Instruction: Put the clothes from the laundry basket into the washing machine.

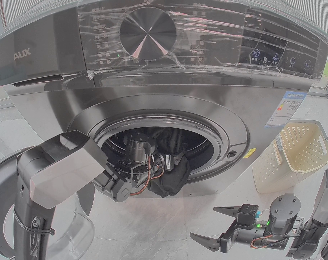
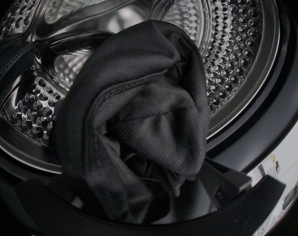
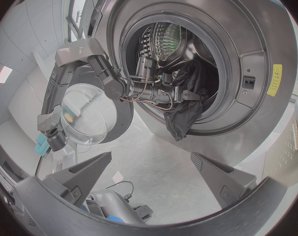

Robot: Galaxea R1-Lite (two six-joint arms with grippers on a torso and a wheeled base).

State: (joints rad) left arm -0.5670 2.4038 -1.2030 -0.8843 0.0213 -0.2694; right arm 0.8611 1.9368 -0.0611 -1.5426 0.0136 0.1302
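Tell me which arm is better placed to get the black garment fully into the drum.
Left. The left gripper is at the drum mouth against the black garment, which hangs over the rim. The right gripper hangs open, low over the floor, apart.

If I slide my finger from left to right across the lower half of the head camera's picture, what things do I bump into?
Open glass door → dangling black clothes → right tool, open → cream laundry basket.
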